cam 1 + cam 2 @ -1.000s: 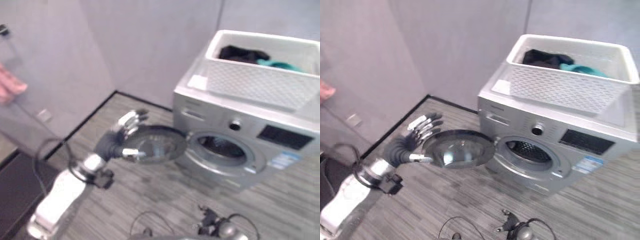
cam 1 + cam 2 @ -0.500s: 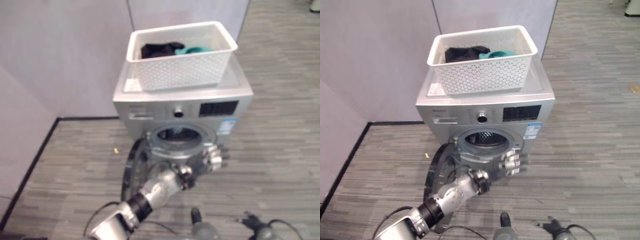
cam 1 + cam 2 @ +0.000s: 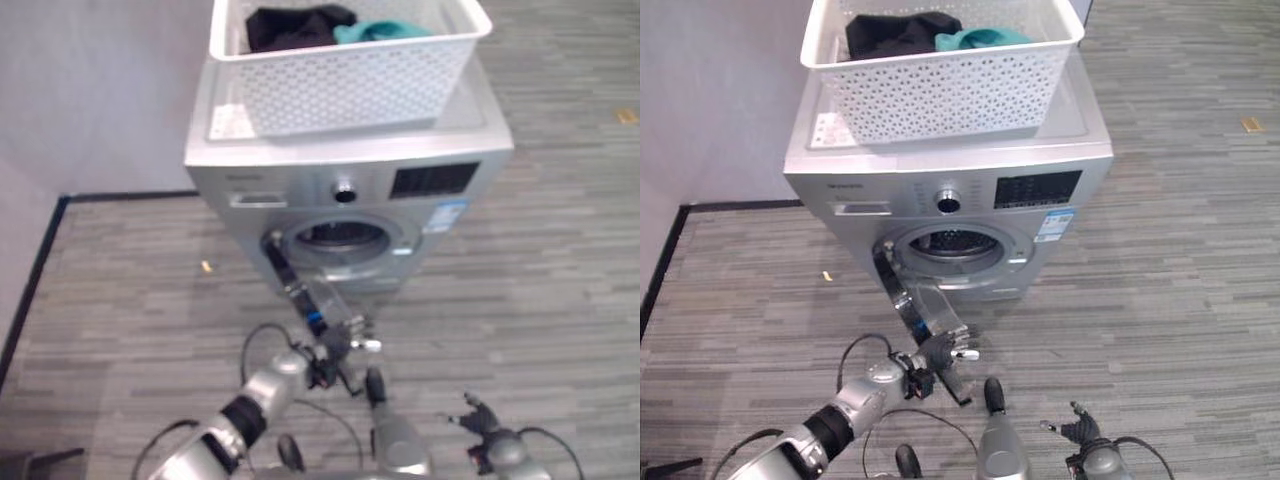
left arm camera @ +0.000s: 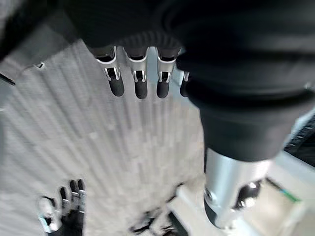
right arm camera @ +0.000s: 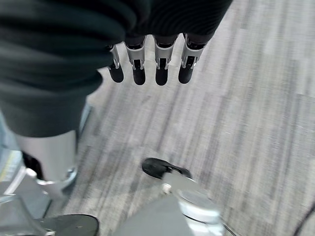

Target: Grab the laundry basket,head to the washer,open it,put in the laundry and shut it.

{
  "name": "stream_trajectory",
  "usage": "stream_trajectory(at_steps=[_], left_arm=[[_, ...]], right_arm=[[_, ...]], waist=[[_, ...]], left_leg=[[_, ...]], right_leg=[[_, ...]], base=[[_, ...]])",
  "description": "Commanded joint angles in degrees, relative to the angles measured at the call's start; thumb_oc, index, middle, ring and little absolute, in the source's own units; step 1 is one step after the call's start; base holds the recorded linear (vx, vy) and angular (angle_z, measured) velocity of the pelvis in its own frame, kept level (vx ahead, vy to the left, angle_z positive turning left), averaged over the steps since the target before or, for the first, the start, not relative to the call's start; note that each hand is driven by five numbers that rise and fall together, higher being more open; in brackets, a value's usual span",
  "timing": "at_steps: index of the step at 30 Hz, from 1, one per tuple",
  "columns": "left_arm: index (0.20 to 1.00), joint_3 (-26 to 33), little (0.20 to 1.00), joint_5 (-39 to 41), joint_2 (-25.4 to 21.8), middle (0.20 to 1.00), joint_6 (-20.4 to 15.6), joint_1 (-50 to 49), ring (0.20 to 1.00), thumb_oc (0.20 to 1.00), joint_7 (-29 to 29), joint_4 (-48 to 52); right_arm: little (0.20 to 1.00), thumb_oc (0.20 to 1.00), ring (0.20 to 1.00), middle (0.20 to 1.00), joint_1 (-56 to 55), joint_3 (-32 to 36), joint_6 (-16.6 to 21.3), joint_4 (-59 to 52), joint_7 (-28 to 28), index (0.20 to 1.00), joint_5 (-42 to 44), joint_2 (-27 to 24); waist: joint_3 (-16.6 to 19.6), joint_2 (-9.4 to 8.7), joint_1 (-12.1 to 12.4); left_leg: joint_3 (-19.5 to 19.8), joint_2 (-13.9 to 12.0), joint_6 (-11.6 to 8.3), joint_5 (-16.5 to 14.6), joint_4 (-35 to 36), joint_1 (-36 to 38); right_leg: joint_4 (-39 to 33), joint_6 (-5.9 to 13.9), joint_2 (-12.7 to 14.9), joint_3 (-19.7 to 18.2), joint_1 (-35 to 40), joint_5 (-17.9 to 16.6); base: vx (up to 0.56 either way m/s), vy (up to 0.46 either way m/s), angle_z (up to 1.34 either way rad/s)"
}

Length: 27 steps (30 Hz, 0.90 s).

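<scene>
Now, stage: washer [image 3: 950, 190] door [image 3: 925, 310] stands swung wide open, drum mouth exposed — loading is the step I'd judge comes next.
Basket place: white laundry basket [image 3: 940, 75] sits on the washer's top, toward its back edge, spanning nearly from the left edge to the right edge.
Basket axis: long side runs left to right across the washer's top, open mouth facing up, upright and level.
Laundry: a black garment [image 3: 895, 32] lies at the basket's left end, a teal garment [image 3: 980, 38] just beside it toward the middle; the two look to be touching.
Handling: soft, limp cloth, light I'd guess — it will sag and trail when lifted, so bunching a thick fold from above seems wiser than pinching an edge. The perforated plastic basket looks stiff and light; its rolled rim at the short ends is the natural hold.
Left hand: left hand [image 3: 952, 347] hangs low on the floor side of the washer, at the outer edge of the open door; fingers [image 4: 140, 81] straight, holding nothing.
Right hand: right hand [image 3: 1077, 432] low near the floor, well apart from the washer; fingers [image 5: 162, 69] straight, empty.
Risk: the open door juts into the path toward the drum.
</scene>
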<state>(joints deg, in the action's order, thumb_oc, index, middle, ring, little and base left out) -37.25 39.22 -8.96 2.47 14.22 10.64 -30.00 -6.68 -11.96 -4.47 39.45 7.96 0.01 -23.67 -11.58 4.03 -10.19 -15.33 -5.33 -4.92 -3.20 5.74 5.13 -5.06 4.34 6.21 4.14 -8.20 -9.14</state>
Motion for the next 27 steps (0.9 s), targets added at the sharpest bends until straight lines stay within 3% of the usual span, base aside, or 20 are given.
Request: stream_trajectory(at_steps=[1,4,12,18,27], left_arm=[[1.0,2.61,1.0,-1.08,-3.64,1.0,-1.74,0.46,1.0,1.0,-3.14,-1.91],[1.0,5.22,1.0,-4.76,-5.77,1.0,-2.27,-1.27,1.0,1.0,-4.14,-1.27],[1.0,7.39,1.0,-12.41,-6.2,1.0,-2.02,-2.69,1.0,1.0,-5.62,-3.17],[1.0,8.4,1.0,-26.96,-5.82,1.0,-2.67,-2.52,1.0,1.0,-8.62,-6.16],[1.0,12.25,1.0,-26.86,-5.96,1.0,-4.08,-1.5,1.0,1.0,-11.26,-7.76]], right_arm=[[1.0,1.0,1.0,1.0,-3.75,4.38,2.0,-1.14,-1.14,1.0,-0.93,0.24],[1.0,1.0,1.0,1.0,-2.86,4.47,2.51,1.34,-1.21,1.0,-0.5,1.04],[1.0,1.0,1.0,1.0,-1.63,3.97,2.95,2.37,-2.28,1.0,0.85,1.2],[1.0,1.0,1.0,1.0,-2.29,6.07,3.84,3.07,-0.82,1.0,1.5,1.58],[1.0,1.0,1.0,1.0,-3.74,6.57,4.55,3.21,-0.68,1.0,1.38,1.58]], waist=[[1.69,-0.53,0.13],[1.97,-0.47,0.76],[2.24,-0.16,1.67],[2.15,-0.08,1.87],[2.58,-0.51,1.9]], left_leg=[[4.11,1.48,3.47,-1.81,-0.74,-1.49],[4.65,1.44,3.45,-1.85,-0.74,-1.39],[5.14,1.24,3.2,-1.6,-0.74,-1.26],[4.76,0.92,3.04,-1.43,-0.74,-1.11],[4.62,0.38,2.63,-1.01,-0.74,-0.96]], right_leg=[[1.03,1.84,1.12,0.44,1.51,5.79],[0.82,1.71,1.09,0.97,2.29,6.09],[0.3,1.44,0.96,1.84,3.56,6.45],[0.06,1.5,0.74,2.54,4.42,6.95],[0.06,1.38,0.33,2.83,5.0,7.37]], base=[[0.0,-0.007,0.1],[0.01,-0.028,0.04],[0.0,-0.014,0.04],[0.0,0.0,0.0],[0.0,-0.006,0.01]])
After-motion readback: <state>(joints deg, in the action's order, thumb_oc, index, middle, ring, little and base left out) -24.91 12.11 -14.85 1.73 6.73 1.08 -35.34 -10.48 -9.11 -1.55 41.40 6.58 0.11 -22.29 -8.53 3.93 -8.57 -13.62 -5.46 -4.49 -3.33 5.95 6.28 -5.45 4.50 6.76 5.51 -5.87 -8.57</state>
